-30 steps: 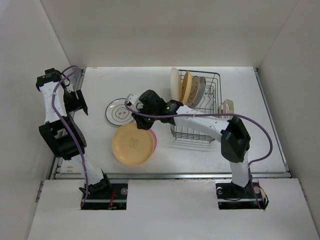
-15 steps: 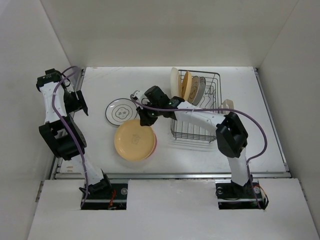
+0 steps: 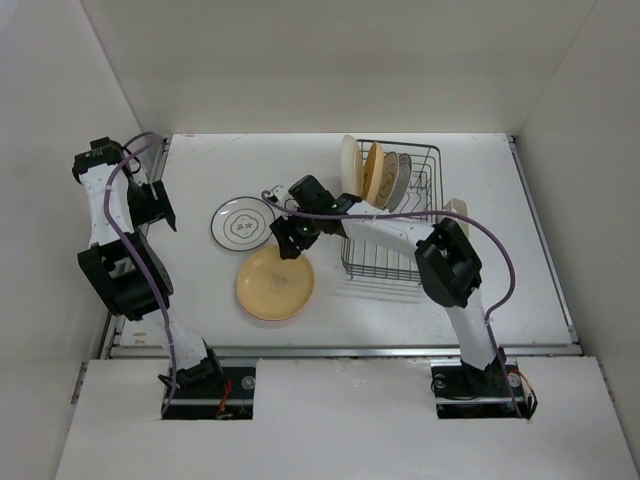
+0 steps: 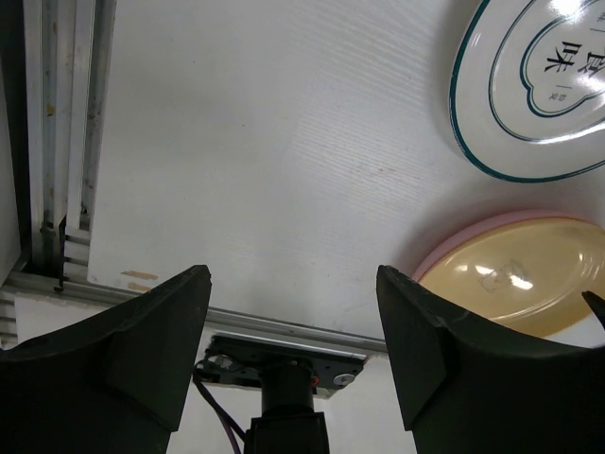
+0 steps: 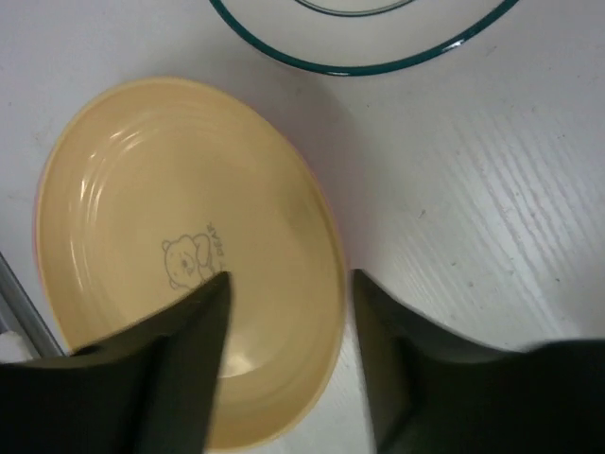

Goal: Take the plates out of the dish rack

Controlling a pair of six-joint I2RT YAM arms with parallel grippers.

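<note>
A yellow-orange plate (image 3: 275,284) lies flat on the table on top of a pink plate (image 4: 454,253), of which only a thin rim shows. My right gripper (image 3: 290,240) hovers open over the yellow plate's (image 5: 189,255) far rim, one finger on each side of it and neither touching. A white plate with dark rings (image 3: 241,223) lies just beyond. The dish rack (image 3: 420,255) at the right holds several plates upright, among them a cream one (image 3: 350,165) and a yellow-orange one (image 3: 372,172). At the far left my left gripper (image 4: 293,274) is open and holds nothing.
A cream slotted cup holder (image 3: 455,215) is fixed to the rack's right side. White walls close in the table on three sides. A metal rail (image 3: 340,350) runs along the near edge, with the left arm's base (image 4: 284,378) in front of it.
The right gripper has lowered the yellow-orange plate onto the pink plate and opened, letting it go. The left arm has not moved.
</note>
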